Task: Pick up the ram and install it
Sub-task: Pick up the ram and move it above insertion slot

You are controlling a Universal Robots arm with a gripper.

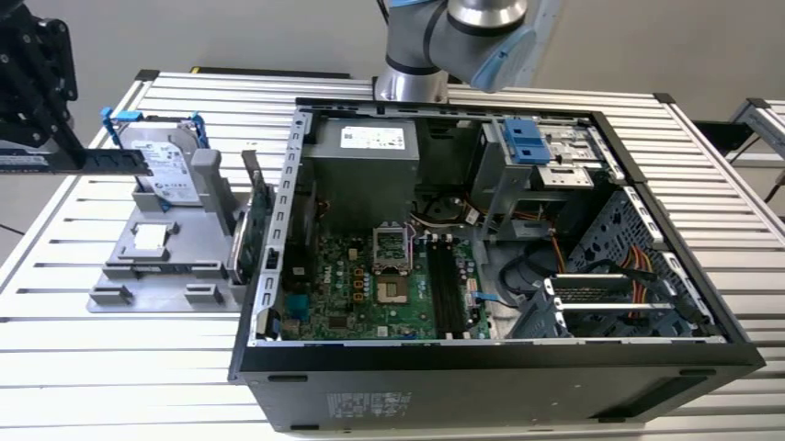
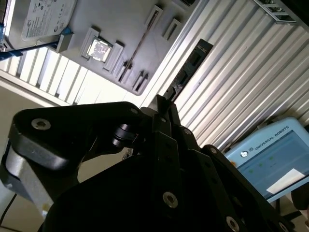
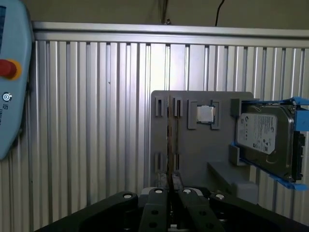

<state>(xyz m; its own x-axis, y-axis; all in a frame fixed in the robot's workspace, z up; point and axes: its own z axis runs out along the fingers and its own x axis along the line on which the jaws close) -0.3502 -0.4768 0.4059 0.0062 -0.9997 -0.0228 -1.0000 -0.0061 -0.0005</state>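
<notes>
The claw [image 3: 170,184] is clenched on the ram [image 1: 110,160], held level above the surface [image 1: 123,386]. The hard drive [image 1: 172,179] bears a white label.

Surface [image 1: 110,367] of ribbed bare aluminium, pale with a satin sheen. On it stands a computer case [image 1: 491,381], matt black painted metal outside and dull grey sheet metal inside. A holder [image 1: 172,266] of matt grey plastic carries a hard drive [image 1: 165,165] with a glossy silver metal lid, a white paper label and blue plastic rails. The tool [image 3: 170,180] is matt black with bright metal screw heads. It clamps the ram [image 1: 110,160], a dark, dull circuit stick.
</notes>
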